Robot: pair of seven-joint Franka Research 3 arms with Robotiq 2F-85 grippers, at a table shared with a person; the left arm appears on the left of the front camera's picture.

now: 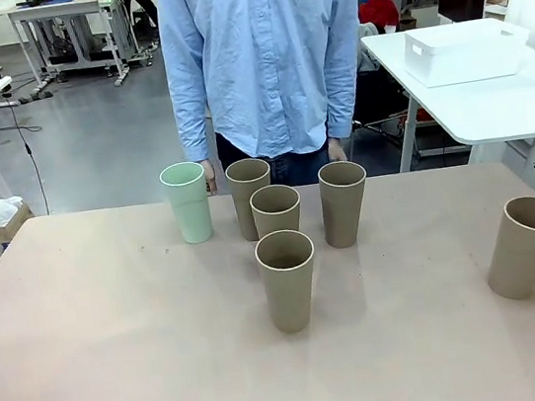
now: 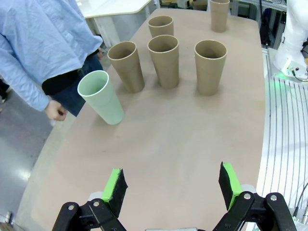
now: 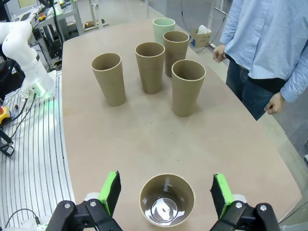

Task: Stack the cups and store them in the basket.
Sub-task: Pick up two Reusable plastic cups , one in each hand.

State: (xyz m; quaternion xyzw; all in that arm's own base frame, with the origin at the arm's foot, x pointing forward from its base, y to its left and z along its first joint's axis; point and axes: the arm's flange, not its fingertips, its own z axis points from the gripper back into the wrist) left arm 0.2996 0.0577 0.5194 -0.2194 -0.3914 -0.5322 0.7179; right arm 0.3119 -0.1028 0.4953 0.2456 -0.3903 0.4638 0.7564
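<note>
The left end effector [image 2: 171, 187] hangs over the bare left part of the desk [image 1: 121, 361]. Its green-padded fingers [image 2: 115, 185] are spread wide apart with nothing between them. Toward the far edge, left of centre, the mint green cup [image 1: 188, 203] stands upright, the leftmost of a cluster. Just to its right is the first tan cup [image 1: 251, 198], and the second tan cup [image 1: 276, 209] stands close in front of that one. The third tan cup [image 1: 344, 202] is a little farther right, and the fourth tan cup [image 1: 289, 279] stands nearer, apart from the rest. All are upright with mouths open upward. A person [image 1: 267, 51] in a light blue shirt stands at the far side behind the cluster, arms hanging.

Well to the right, the lone tan cup [image 1: 528, 246] stands by itself. The right end effector [image 3: 166, 192] hovers high up and off to the right of it, fingers apart, not touching. Far right, beyond the desk, the white basket [image 1: 461, 52] sits on a separate white desk [image 1: 493, 104].
</note>
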